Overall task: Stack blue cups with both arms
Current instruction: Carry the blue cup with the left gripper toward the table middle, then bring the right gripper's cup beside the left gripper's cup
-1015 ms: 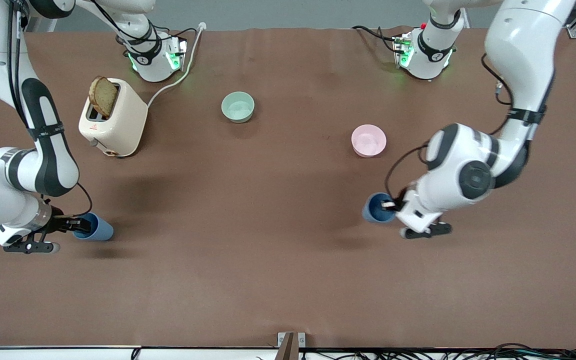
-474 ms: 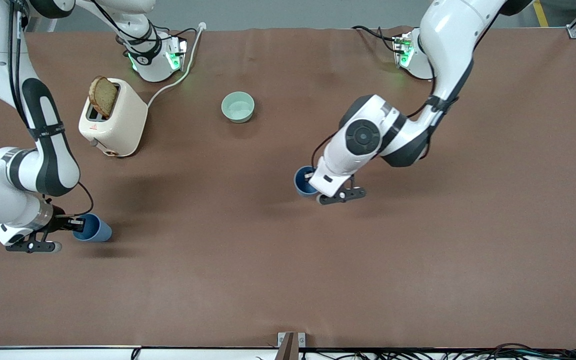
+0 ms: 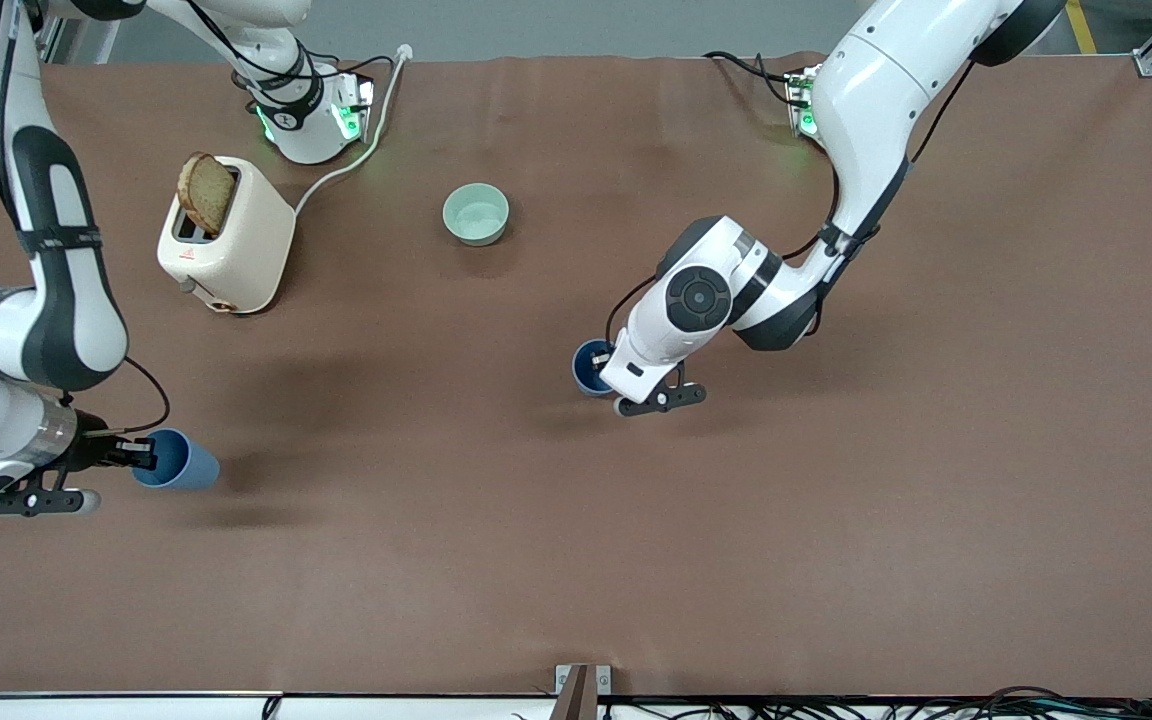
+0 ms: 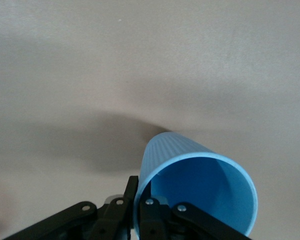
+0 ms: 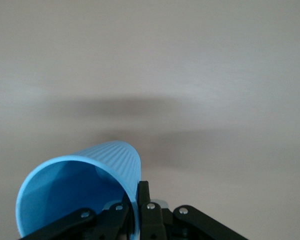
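My left gripper [image 3: 599, 362] is shut on the rim of one blue cup [image 3: 588, 366] and holds it tilted above the middle of the table. In the left wrist view one finger is inside and one outside the cup [image 4: 195, 192] wall, at my left gripper [image 4: 139, 202]. My right gripper [image 3: 139, 455] is shut on the rim of the other blue cup [image 3: 179, 462], held tilted well above the table at the right arm's end. The right wrist view shows that cup [image 5: 80, 192] pinched the same way by my right gripper [image 5: 136, 205].
A cream toaster [image 3: 226, 250] with a slice of bread [image 3: 206, 192] stands near the right arm's base. A pale green bowl [image 3: 476, 214] sits farther from the front camera than the left gripper's cup. The pink bowl is hidden under the left arm.
My left arm has carried its cup from the left arm's end to over the table's middle, covering the pink bowl. My right gripper has shifted slightly toward its own end with its cup.
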Controlling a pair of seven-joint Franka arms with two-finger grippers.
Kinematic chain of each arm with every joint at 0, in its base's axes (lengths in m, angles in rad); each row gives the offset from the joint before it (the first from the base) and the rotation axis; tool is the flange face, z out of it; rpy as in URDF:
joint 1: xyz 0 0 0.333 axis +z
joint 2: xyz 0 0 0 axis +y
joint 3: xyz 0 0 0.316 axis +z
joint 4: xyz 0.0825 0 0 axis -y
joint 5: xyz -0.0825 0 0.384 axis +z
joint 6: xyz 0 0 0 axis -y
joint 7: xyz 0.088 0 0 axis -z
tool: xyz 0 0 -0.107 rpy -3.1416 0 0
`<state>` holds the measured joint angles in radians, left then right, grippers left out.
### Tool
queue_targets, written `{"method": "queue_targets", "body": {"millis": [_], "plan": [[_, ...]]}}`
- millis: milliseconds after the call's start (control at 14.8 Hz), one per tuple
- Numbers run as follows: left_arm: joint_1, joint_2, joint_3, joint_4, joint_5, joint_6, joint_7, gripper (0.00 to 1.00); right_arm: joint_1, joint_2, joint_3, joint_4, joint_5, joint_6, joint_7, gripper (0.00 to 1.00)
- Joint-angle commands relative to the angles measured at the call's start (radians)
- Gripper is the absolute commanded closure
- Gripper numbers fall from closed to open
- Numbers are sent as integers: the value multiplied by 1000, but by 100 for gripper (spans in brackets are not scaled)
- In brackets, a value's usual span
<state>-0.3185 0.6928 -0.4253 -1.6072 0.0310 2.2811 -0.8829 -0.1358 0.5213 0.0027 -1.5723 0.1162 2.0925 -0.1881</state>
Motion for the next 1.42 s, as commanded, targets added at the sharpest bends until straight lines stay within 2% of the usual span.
{"method": "queue_targets", "body": {"millis": [0, 203, 271, 338, 406, 474, 541, 677, 947, 1150, 1353], "plan": [[-14, 17, 7, 23, 17, 18, -5, 92, 11, -32, 36, 18, 94, -57, 5, 98], [-13, 22, 7, 23, 17, 18, -2, 87, 109, -70, 39, 23, 94, -61, 209, 99], [-13, 22, 7, 23, 17, 18, -2, 81, 151, -76, 39, 23, 92, -61, 273, 99], [-13, 22, 5, 23, 17, 18, 4, 67, 188, -81, 39, 25, 92, -63, 333, 99], [-13, 19, 5, 24, 15, 18, 1, 43, 232, -84, 39, 28, 89, -68, 398, 99], [-11, 7, 5, 24, 15, 18, -2, 7, 284, -89, 37, 43, 83, -84, 465, 99], [-5, -7, 5, 32, 17, 12, -1, 0, 332, -89, 37, 55, 83, -104, 530, 99], [13, -71, 8, 47, 17, -75, 1, 0, 422, -89, 39, 63, 88, -98, 648, 99], [73, -209, 29, 159, 18, -311, 13, 0, 570, -83, 39, 69, 94, -92, 810, 99], [142, -315, 33, 188, 70, -393, 21, 0, 674, -81, 39, 71, 97, -88, 889, 99], [209, -421, 34, 190, 105, -489, 183, 0, 751, -52, 39, 75, 97, -19, 984, 99]]}}
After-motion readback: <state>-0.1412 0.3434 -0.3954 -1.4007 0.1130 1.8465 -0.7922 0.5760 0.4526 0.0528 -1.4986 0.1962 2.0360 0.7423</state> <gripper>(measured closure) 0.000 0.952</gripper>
